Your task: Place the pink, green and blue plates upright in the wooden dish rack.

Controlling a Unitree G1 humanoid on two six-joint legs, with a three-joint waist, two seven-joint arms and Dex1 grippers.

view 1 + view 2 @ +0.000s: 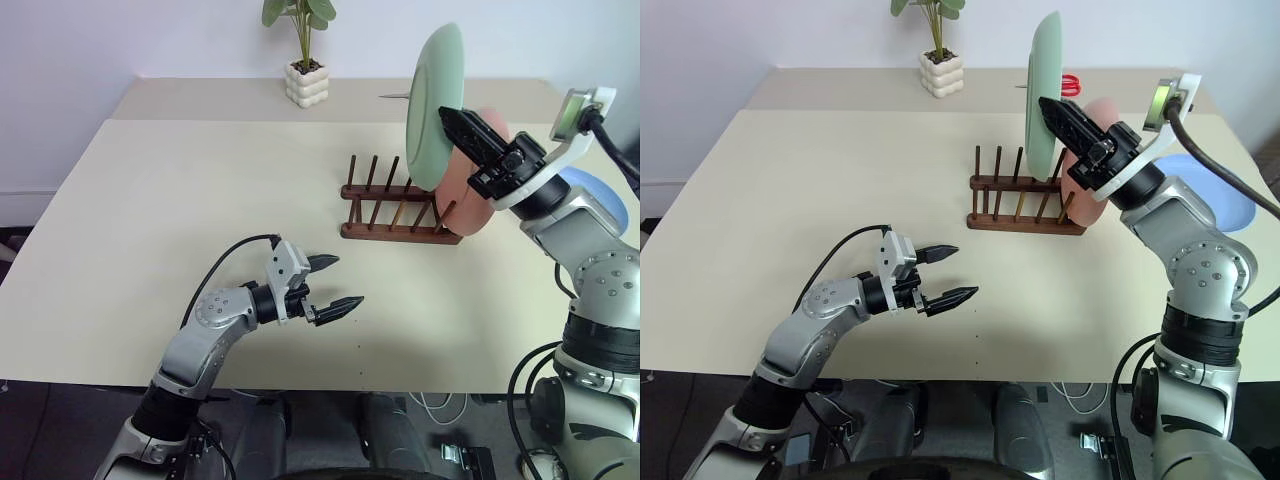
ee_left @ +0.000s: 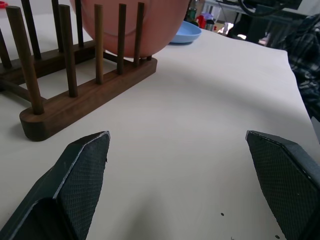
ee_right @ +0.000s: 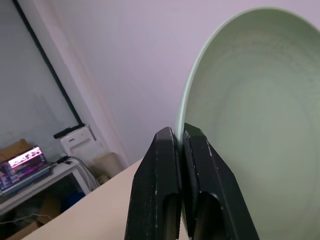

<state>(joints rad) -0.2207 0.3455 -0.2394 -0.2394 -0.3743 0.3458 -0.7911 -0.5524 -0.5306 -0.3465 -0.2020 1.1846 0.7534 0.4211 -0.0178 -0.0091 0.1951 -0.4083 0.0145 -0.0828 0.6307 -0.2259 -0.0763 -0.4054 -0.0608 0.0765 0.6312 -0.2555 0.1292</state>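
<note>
Wooden dish rack (image 1: 398,211): dark-brown, it stands on the beige table (image 1: 170,220), toward the far right part; two base rails with rows of thin upright pegs; the slots at its left end are free
Pink plate (image 1: 470,190): it stands on edge at the right end of the rack, between the pegs, leaning a little to the right; in the left wrist view its lower rim sits behind the pegs of the near rail
Green plate (image 1: 433,105): held in the air above the right part of the rack, almost upright, its edge turned to the camera; it does not touch the rack; it is just beside the pink plate, partly in front of it
Blue plate (image 1: 1202,190): it lies flat on the table to the right of the rack, behind the right arm, which hides a big part of it
Right gripper (image 3: 178,145): closed on the rim of the green plate, one black finger on each face of the plate; it points up and to the left
Left gripper (image 1: 337,283): wide open and holding nothing, it is low over the near part of the table, well apart from the rack, and points toward it
Potted plant (image 1: 304,50): small, in a white pot, at the far side of the table, behind the rack and to its left
</note>
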